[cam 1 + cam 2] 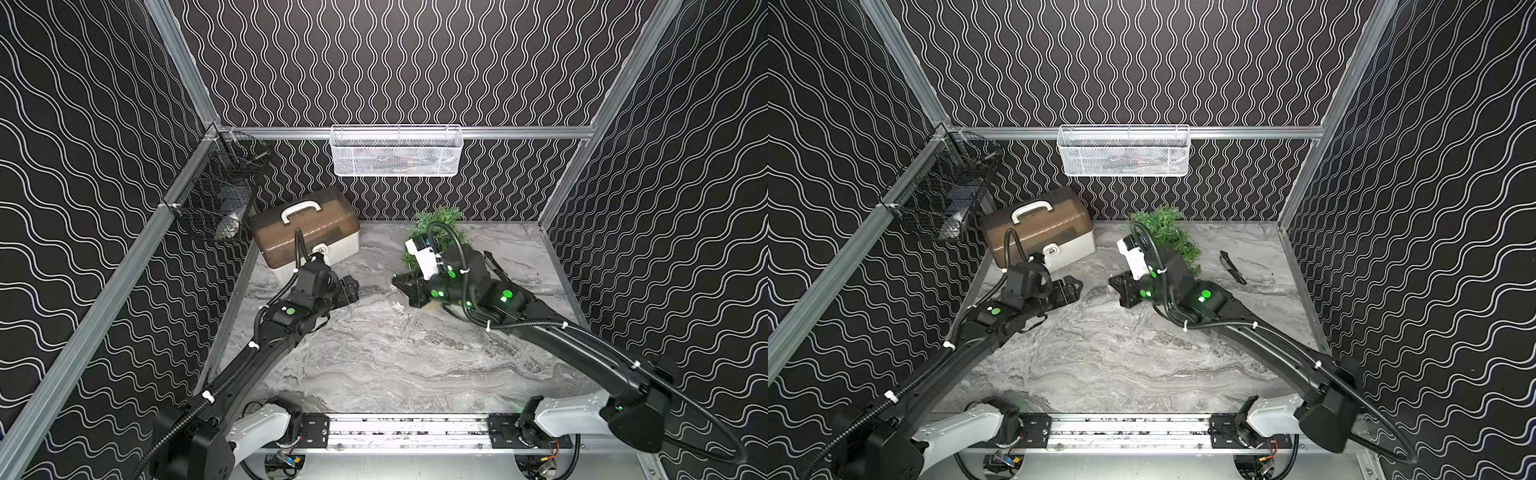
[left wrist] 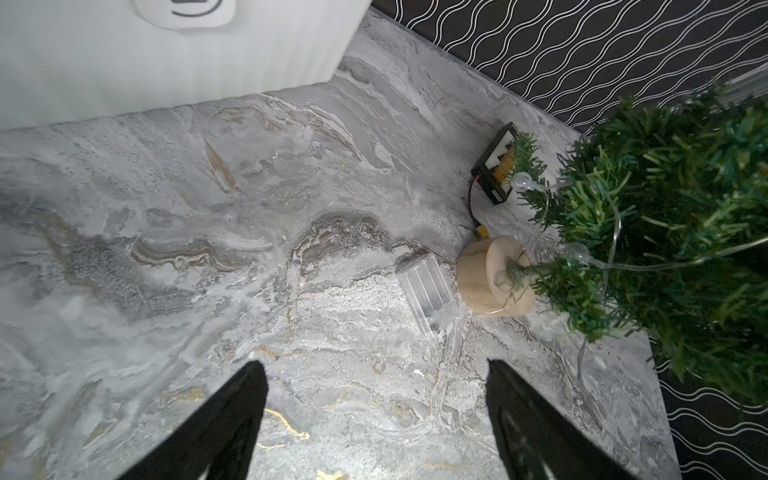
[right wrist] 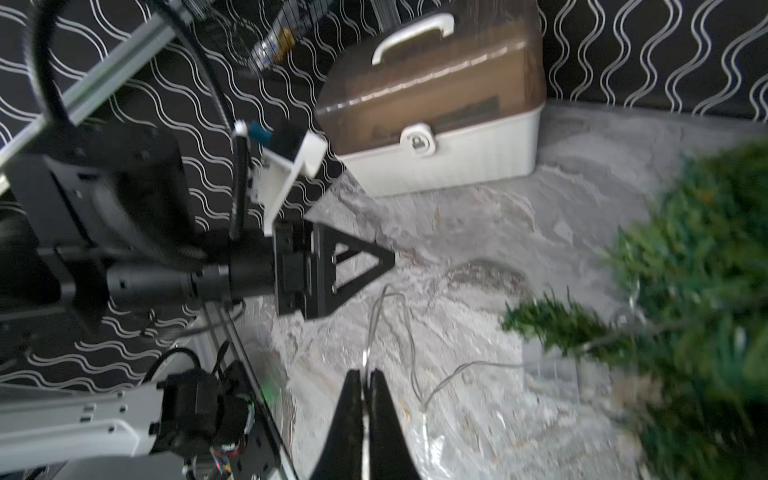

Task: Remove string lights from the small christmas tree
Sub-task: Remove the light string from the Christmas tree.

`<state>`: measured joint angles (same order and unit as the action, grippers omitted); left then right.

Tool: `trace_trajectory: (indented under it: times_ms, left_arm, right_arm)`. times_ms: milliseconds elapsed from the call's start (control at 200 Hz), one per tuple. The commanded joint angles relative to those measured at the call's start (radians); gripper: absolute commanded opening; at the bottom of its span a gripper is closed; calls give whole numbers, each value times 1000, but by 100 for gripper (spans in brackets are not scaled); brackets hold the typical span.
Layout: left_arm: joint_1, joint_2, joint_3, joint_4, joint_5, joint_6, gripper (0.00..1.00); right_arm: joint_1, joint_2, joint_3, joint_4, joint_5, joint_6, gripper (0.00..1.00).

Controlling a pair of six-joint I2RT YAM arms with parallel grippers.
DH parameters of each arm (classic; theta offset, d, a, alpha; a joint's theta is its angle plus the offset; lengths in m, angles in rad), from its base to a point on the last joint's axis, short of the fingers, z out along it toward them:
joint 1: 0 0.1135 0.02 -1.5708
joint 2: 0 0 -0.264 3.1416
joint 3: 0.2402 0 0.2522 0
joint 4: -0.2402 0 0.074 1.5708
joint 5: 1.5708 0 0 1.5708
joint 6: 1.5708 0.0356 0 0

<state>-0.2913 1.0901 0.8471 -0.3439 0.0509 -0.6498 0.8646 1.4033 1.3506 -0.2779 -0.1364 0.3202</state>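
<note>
The small christmas tree stands at the back right of the table, partly behind my right wrist. In the left wrist view its green branches rise from a tan base. The string lights' thin wire with clear bulbs runs through the branches, and the translucent battery box lies beside the base. My right gripper is shut on the wire, which loops over the table. My left gripper hovers open and empty, facing the battery box.
A white box with a brown lid stands back left, close to my left wrist. A black flat tool lies right of the tree. A white mesh basket hangs on the back wall and a black wire basket on the left wall.
</note>
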Motion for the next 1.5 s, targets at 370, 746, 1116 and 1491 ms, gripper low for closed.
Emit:
trace_trajectory:
  times_ms: [370, 746, 1116, 1491]
  left_arm:
    - [16, -12, -19, 31, 68, -17, 86]
    - [16, 2, -57, 132, 130, -41, 84]
    - [-23, 43, -21, 179, 97, -40, 83]
    - [-25, 84, 26, 200, 98, -29, 84]
  right_arm:
    - [-24, 612, 1002, -266, 44, -165, 0]
    - [-165, 767, 1167, -127, 0, -150, 0]
    - [-221, 806, 1235, 61, -87, -32, 0]
    - [-201, 740, 1189, 43, -50, -121, 0]
